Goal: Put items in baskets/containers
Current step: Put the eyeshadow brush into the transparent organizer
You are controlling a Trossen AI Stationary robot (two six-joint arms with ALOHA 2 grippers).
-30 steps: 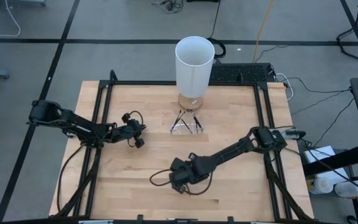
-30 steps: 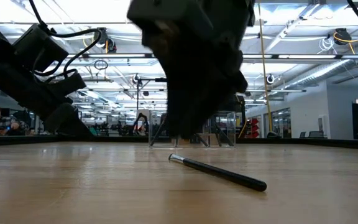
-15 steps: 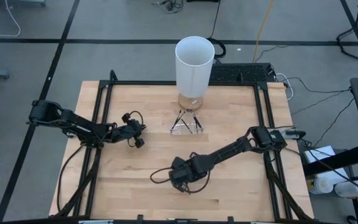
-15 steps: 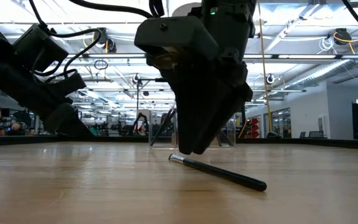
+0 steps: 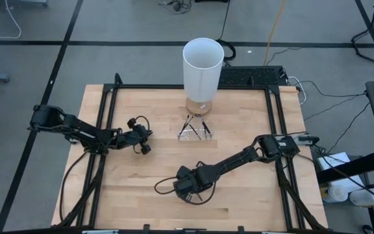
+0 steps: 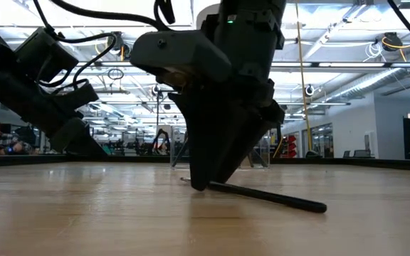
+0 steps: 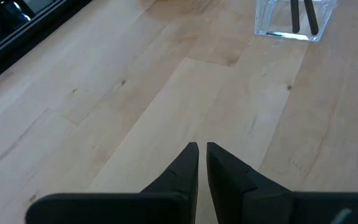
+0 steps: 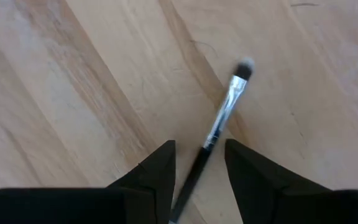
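The right gripper (image 8: pixel 197 163) is down at the tabletop in the lower middle of the high view, its fingers (image 8: pixel 156 169) apart on either side of a thin dark stick (image 8: pixel 219 127) with a silver collar and a pale tip, which lies flat on the wooden table (image 5: pixel 141 188). Up near the frame's centre sits the clear container (image 5: pixel 195 130) with more sticks leaning inside, just below the tall white cylinder (image 5: pixel 202 68). At middle left the left gripper (image 7: pixel 201 152) waits, fingers nearly together and holding nothing.

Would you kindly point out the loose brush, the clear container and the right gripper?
brush (image 8: pixel 223 116): right wrist view, on its silver collar.
clear container (image 7: pixel 272 18): left wrist view, on its front wall.
right gripper (image 8: pixel 197 163): right wrist view, midway between its open fingertips, astride the handle.
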